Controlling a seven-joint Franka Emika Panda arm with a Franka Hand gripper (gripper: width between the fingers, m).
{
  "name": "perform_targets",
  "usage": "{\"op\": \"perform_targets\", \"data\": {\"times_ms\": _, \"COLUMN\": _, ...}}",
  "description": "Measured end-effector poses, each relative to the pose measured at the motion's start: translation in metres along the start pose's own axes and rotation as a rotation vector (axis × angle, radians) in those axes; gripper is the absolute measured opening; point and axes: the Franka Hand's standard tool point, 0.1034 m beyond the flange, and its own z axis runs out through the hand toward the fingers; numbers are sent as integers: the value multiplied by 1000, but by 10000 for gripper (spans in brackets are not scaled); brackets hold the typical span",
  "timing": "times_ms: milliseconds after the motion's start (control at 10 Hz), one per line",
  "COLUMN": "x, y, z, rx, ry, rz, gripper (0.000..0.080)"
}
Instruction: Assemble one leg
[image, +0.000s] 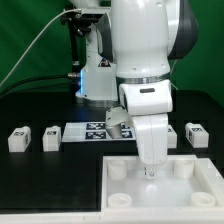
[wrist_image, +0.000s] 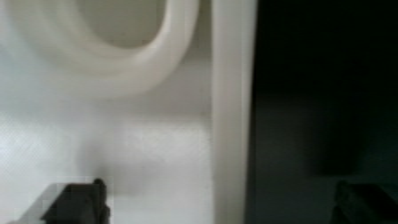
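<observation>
1. The pincer (image: 150, 172) hangs low over the white tray piece (image: 170, 203), jaws spread wide and gripping nothing.
2. One leg (image: 196, 135) sits on the black desk (image: 40, 185), just beyond the tray, at the exterior view's right.

The exterior view faces the arm head-on from slightly above, at middling distance, and takes in the black tabletop (image: 40, 185) around the end effector (image: 150, 172). The wrist view looks down along the end effector, very close to the white tray piece (wrist_image: 71, 130) beneath it. Both views share that tray piece and its edge against the tabletop.
</observation>
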Motion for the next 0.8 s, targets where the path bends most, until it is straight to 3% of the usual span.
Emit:
{"op": "perform_targets", "data": {"times_ms": 500, "x": -1, "y": 0, "z": 0, "rx": 0, "ry": 0, "rz": 2, "gripper": 649}}
{"op": "perform_targets", "data": {"times_ms": 600, "x": 2, "y": 0, "z": -8, "rx": -10, "ry": -2, "rz": 78, "gripper": 649}}
{"op": "perform_targets", "data": {"times_ms": 800, "x": 20, "y": -7, "z": -40, "rx": -46, "ry": -8, "rz": 185, "gripper": 649}}
